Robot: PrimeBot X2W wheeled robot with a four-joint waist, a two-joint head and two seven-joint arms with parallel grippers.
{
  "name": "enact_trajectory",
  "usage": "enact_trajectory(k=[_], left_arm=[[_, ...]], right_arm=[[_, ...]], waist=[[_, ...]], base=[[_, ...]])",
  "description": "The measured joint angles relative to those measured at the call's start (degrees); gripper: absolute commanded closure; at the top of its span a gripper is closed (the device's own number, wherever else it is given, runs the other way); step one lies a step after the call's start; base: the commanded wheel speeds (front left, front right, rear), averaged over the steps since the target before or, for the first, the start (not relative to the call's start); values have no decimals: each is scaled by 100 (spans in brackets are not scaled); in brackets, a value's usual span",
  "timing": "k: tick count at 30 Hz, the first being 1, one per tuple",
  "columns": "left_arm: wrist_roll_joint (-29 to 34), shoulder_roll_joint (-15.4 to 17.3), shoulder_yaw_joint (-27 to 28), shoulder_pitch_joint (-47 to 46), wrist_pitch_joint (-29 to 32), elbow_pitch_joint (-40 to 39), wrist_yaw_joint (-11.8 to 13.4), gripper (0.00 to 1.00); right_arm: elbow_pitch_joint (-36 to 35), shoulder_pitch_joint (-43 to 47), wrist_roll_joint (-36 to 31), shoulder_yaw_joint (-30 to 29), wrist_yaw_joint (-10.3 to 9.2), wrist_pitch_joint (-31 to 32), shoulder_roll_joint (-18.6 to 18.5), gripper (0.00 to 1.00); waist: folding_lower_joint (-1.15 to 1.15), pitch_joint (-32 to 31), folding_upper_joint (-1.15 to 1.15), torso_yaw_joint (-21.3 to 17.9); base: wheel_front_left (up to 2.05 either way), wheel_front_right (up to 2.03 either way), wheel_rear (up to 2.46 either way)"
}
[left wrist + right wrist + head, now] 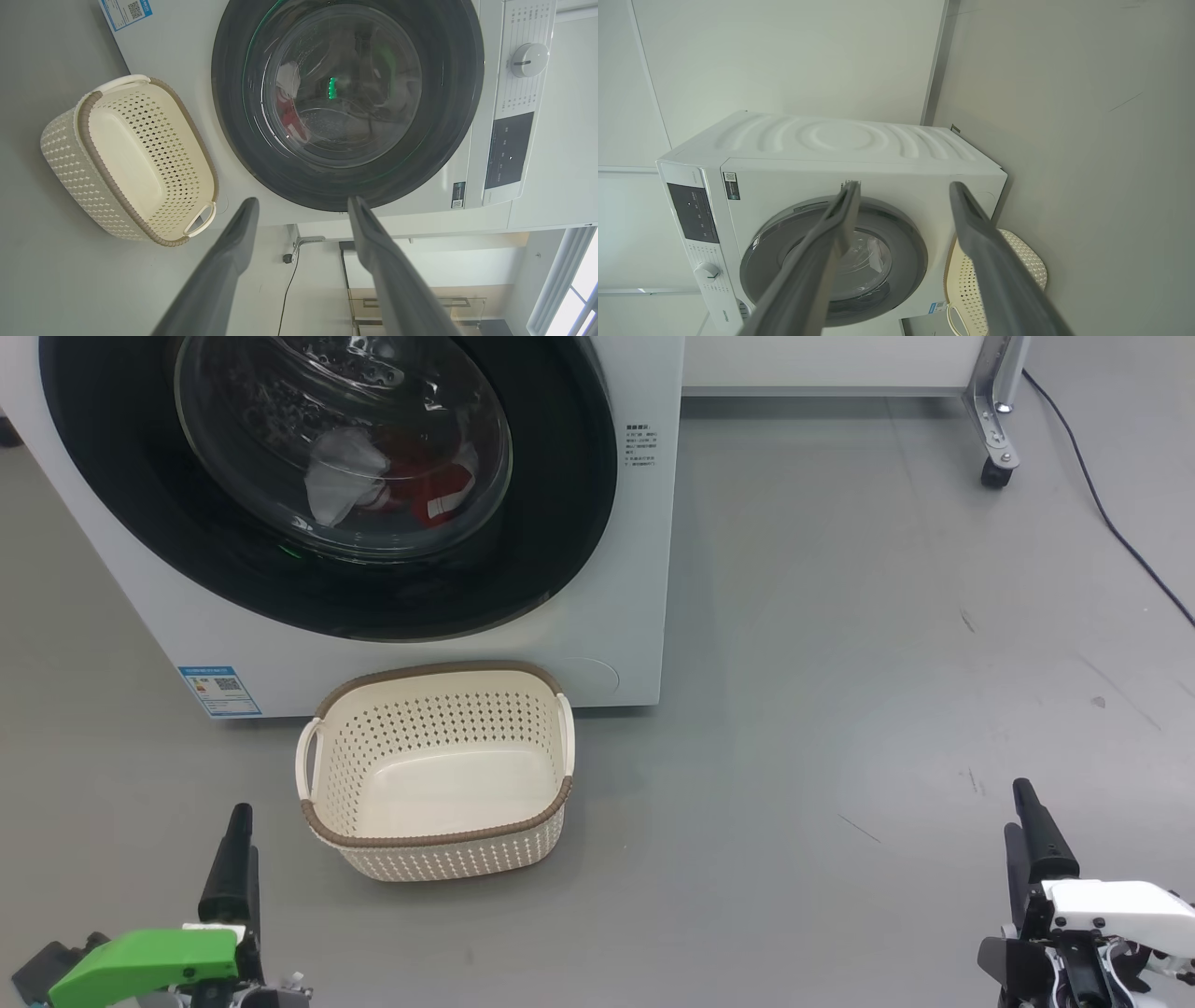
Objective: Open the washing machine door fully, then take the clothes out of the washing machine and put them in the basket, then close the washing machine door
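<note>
A smooth grey floor (822,737) carries the white washing machine (607,616). A cream perforated basket (448,859) with a brown woven-look rim sits on the floor just in front of the washing machine's lower front, though whether the two touch cannot be told. Well to the right of the washing machine a silver metal leg (991,401) rests on a small black caster (995,476), a thin black cable (1106,515) trails over the floor farther right, and between the washing machine and that cable the floor bears a few short dark scuffs (966,621).
</note>
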Motion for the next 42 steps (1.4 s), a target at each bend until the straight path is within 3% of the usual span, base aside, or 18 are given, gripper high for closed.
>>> enact_trajectory(k=[22,34,42], left_arm=[[880,46,-151,-51,-454,-586,-1,0],[2253,129,-186,-49,-699,-765,-1,0],[3339,134,-298,-47,-884,-872,-2,0]], right_arm=[[-554,-129,-1262,55,1,-454,-115,0],[-882,-155,-2237,140,-9,-714,-142,0],[-945,-153,-2915,324,-155,-899,-142,0]], waist=[[0,-39,0,26],[0,-75,0,34],[0,-82,0,42]], base=[[0,0,0],[0,0,0],[0,0,0]])
